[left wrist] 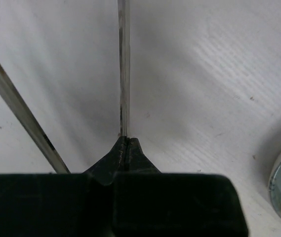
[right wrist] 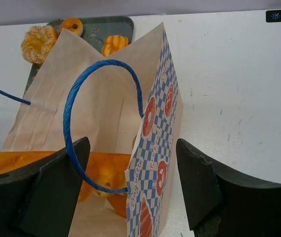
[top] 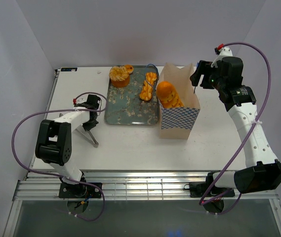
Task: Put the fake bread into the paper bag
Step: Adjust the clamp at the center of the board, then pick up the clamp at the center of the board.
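Nearest, at the near edge: left arm base [top: 79,190] and right arm base [top: 210,189]. Beyond, toward the left edge: left gripper [left wrist: 125,144] fully closed, fingers pressed together, tips down at one arm of the metal tongs. Near it on the right: grey-green tray [top: 128,112], running toward the far edge. Right of the tray, about mid-table, close beside it: bag [top: 180,118], upright, mouth open, baguette [top: 170,95] standing inside, top poking above the rim. On the tray's far half: twist [top: 148,86] nearest the bag, then cupcake [top: 119,75] and donut [top: 129,68] at the far end. Farthest, over the bag's far right corner: right gripper [right wrist: 133,148] spread wide, holding nothing, fingers either side of the bag's wall and blue handle [right wrist: 105,63].
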